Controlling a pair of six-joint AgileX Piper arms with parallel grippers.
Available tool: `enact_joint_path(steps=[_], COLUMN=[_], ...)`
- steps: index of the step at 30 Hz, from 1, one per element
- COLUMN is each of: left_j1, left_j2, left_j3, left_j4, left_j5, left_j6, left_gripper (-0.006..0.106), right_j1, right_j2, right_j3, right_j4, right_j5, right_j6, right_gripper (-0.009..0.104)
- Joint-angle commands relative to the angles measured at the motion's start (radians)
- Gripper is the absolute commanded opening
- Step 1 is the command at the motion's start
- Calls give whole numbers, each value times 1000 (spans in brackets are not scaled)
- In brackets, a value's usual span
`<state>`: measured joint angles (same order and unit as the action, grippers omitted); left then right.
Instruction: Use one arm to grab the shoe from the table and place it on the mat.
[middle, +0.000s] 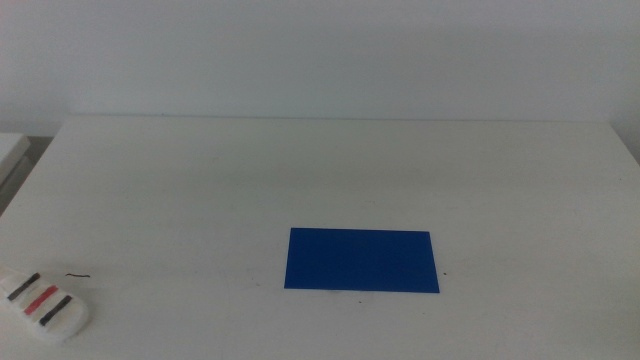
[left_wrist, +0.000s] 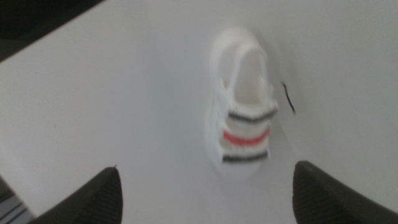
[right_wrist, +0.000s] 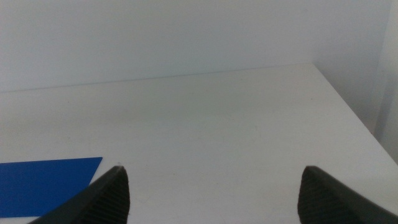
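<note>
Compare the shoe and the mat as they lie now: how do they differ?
The shoe is white with two black straps and one red; the mat is plain dark blue. The shoe is chunky and raised, the mat flat and thin. The shoe is smaller and sits at the table's near-left corner, the mat near the middle. The open left claw faces the shoe, the open right claw the mat's corner. Both lie untouched on the table.

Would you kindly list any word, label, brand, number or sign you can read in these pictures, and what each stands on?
None can be read.
White strapped shoe: two black straps and one red, no lettering visible; the view is blurred.
Flat dark blue mat: plain.
White table: only a small dark squiggle, not text.
</note>
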<state>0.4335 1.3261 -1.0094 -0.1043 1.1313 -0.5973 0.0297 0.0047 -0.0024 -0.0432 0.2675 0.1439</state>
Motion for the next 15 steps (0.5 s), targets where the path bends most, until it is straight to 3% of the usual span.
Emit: enact_joint_path(steps=[1,5,15], left_j1=[-59,-155,-157], left_j2=[26,104,329], left_j3=[8,11,11], left_j4=[79,207,120], left_j5=[-59,-111,-281], left_j6=[-133,-279,-255], left_gripper=[94,94,94], right_j1=[0,0,0], right_j2=[-5,-5,-5], right_j3=[2,2,2], right_j4=[-5,-5,-5], right_j5=[-6,-6,-6], right_j6=[-6,-6,-6], right_gripper=[79,79,79])
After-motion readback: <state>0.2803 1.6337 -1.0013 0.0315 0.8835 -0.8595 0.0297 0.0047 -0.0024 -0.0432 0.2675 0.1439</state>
